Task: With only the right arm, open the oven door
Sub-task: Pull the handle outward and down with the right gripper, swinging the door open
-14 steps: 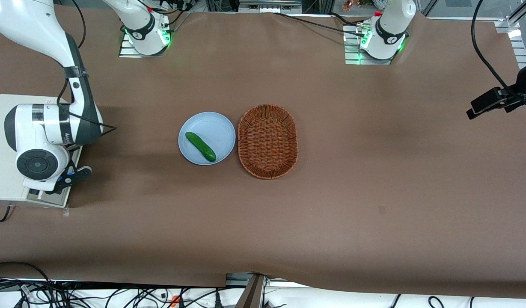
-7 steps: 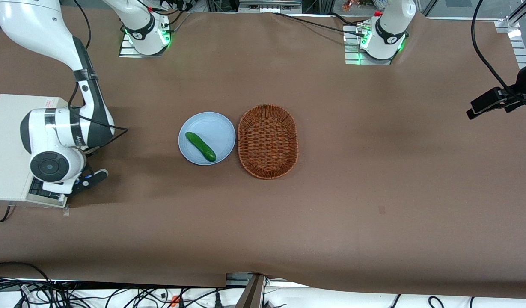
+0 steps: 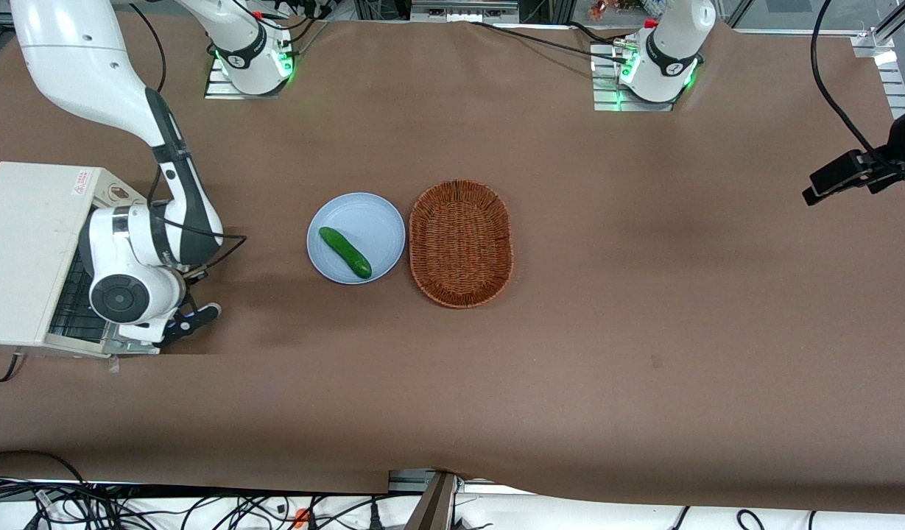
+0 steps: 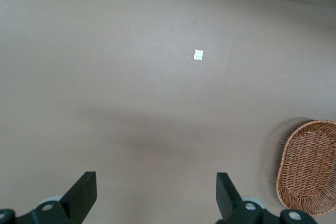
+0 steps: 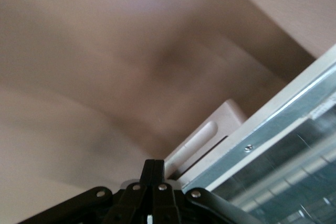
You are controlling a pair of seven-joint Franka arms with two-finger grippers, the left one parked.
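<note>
The white toaster oven point(image 3: 25, 243) stands at the working arm's end of the table. Its oven door point(image 3: 91, 343) hangs part-way open, tipped outward toward the table's middle, and the dark wire rack point(image 3: 68, 298) shows inside. The right arm point(image 3: 132, 250) reaches down over the door's outer edge. My gripper point(image 3: 187, 322) is at that edge with its black fingers pressed together and nothing showing between them. In the right wrist view the fingertips of the gripper point(image 5: 153, 169) lie against the silver-framed oven door point(image 5: 273, 148), beside a white handle mount point(image 5: 207, 135).
A pale blue plate point(image 3: 375, 221) holding a green cucumber point(image 3: 344, 252) lies at the table's middle, next to an oval wicker basket point(image 3: 460, 243). Brown table cover point(image 3: 643, 294) stretches toward the parked arm's end. Cables run along the table edge nearest the camera.
The right arm's wrist has travelled away from the oven body toward the table's middle. The oven door has swung outward with it, and the rack now shows.
</note>
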